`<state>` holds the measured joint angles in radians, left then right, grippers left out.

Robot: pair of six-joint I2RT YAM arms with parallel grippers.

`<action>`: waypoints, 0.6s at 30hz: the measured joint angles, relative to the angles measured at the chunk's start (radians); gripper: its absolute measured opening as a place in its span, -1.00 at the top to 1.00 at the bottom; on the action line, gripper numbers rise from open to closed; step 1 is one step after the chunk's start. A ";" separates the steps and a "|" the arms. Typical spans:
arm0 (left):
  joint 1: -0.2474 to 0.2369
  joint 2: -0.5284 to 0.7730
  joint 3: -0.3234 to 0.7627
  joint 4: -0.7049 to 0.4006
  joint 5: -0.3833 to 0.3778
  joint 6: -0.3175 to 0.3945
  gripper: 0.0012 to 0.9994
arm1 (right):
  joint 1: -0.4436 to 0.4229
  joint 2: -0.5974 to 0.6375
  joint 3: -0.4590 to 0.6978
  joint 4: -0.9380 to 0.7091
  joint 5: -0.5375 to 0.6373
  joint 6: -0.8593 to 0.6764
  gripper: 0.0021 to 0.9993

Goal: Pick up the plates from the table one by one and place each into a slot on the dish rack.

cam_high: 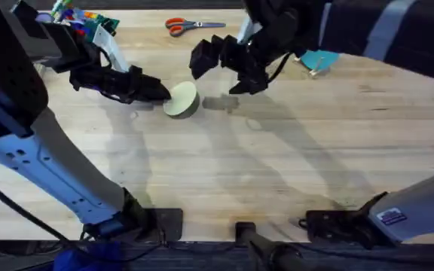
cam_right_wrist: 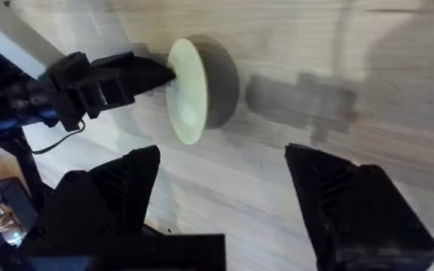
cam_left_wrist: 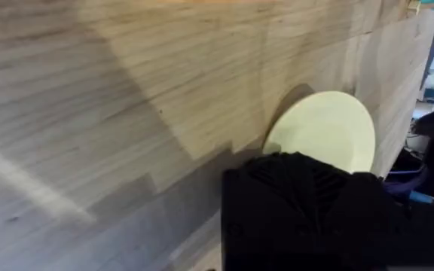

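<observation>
Spanning everything, pale plank table

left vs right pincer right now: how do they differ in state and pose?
1. The left pincer is shut on the rim of the cream plate; the right pincer is open and holds nothing.
2. The left pincer sits low at the table, tipping the plate up on edge; the right pincer hangs apart from the plate, its camera facing it.
Shared: both have black fingers and sit near the same plate.
</observation>
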<state>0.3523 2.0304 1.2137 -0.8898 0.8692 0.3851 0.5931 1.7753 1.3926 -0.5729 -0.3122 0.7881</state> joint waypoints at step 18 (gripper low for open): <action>0.000 0.000 0.000 0.001 0.000 0.000 0.92 | 0.072 0.139 0.000 0.184 0.000 0.124 -0.99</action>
<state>0.3523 2.0301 1.2137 -0.8886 0.8692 0.3851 0.6655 1.9142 1.3926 -0.3888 -0.3126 0.9120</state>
